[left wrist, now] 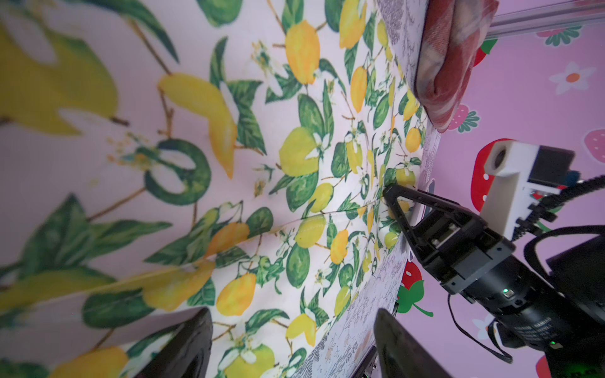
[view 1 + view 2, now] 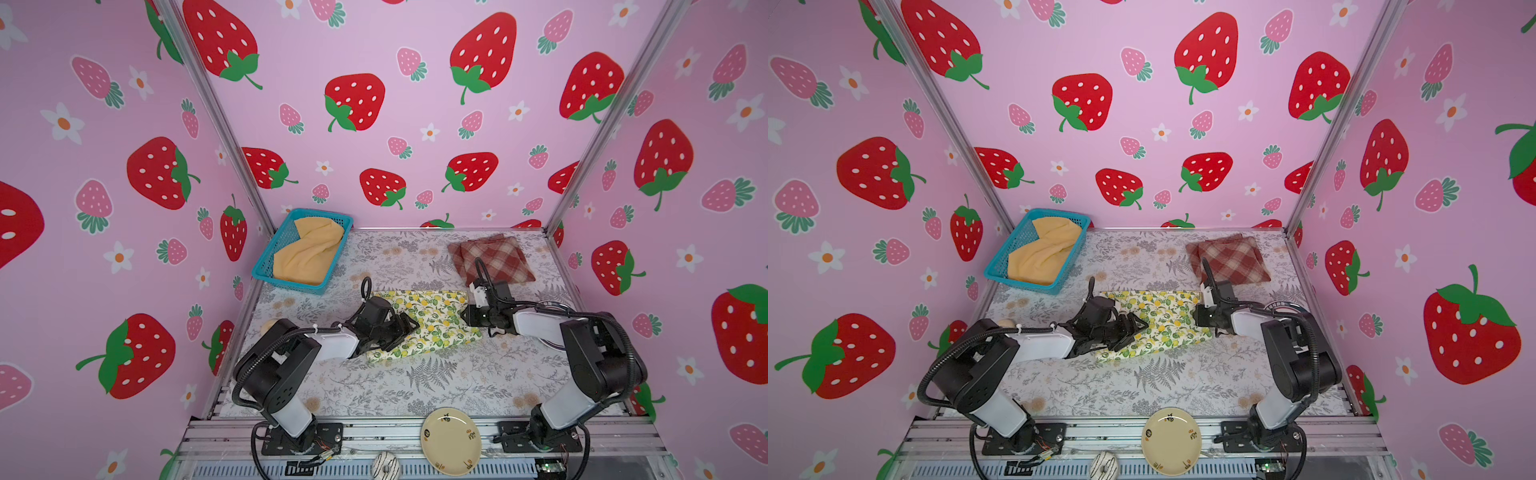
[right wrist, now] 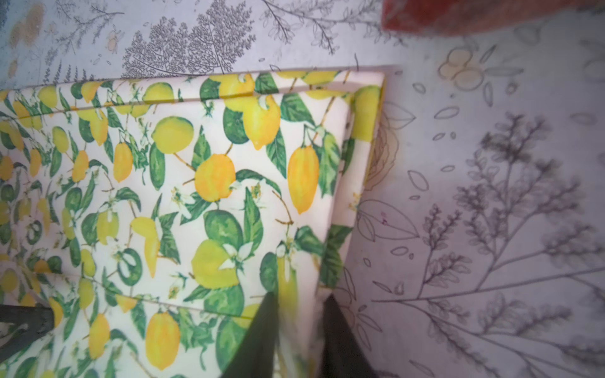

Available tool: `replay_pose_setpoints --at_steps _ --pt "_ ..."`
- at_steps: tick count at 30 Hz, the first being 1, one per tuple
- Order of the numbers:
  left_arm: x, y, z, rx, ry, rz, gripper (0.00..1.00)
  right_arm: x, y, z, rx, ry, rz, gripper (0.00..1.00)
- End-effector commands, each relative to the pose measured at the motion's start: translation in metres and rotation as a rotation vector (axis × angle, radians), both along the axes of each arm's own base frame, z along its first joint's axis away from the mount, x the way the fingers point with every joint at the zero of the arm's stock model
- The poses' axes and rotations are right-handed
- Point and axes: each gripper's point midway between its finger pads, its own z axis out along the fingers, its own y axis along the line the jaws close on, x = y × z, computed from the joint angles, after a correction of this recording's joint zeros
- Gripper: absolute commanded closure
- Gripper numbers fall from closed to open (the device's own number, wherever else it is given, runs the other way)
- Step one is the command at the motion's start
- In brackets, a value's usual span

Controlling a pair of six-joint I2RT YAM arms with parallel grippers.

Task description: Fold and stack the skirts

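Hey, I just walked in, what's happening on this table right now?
The robot is working on the white cloth skirt printed with lemons and green leaves, lying in the middle. The right pincer pinches the edge on its own side; the left pincer hangs open over the other end. The red-and-cream plaid cloth skirt lies folded at the far right, and the mustard-yellow cloth skirt sits crumpled in the blue plastic mesh basket, far left.

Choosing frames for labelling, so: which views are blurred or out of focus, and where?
Left wrist: lemon skirt soft up close, sharper toward the right gripper. Right wrist: its own fingers smeared, plaid skirt a red blur. Both top views: crisp, evenly lit, no glare.
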Motion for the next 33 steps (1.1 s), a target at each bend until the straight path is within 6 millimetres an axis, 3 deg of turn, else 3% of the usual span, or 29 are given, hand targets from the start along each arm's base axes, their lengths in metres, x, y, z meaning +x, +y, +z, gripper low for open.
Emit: replay_pose_setpoints --at_steps 1,2,6,10,14,17,26,33 --pt "-0.021 0.017 -0.041 0.109 0.128 0.006 0.21 -0.03 -0.015 -0.033 -0.074 0.152 -0.009 0.96" --pt "-0.021 0.017 -0.04 0.109 0.125 0.004 0.21 -0.028 -0.015 -0.031 -0.078 0.149 -0.011 1.0" --pt "-0.013 0.011 -0.024 0.107 0.09 -0.013 0.21 -0.017 -0.018 -0.019 -0.108 0.117 -0.025 1.0" --pt "0.002 -0.002 0.009 0.085 0.017 -0.043 0.21 -0.007 -0.023 0.003 -0.145 0.071 -0.033 1.0" --pt "0.016 -0.025 0.043 0.049 -0.065 -0.077 0.21 0.002 -0.029 0.03 -0.186 0.018 -0.04 1.0" --pt "0.021 -0.049 0.058 0.012 -0.101 -0.114 0.21 0.007 -0.032 0.047 -0.209 -0.009 -0.041 1.0" --pt "0.005 -0.137 0.068 -0.134 -0.113 -0.249 0.22 0.011 -0.037 0.081 -0.238 -0.055 -0.046 1.0" --pt "-0.009 -0.166 0.056 -0.154 -0.089 -0.288 0.23 0.014 -0.038 0.103 -0.252 -0.077 -0.039 1.0"
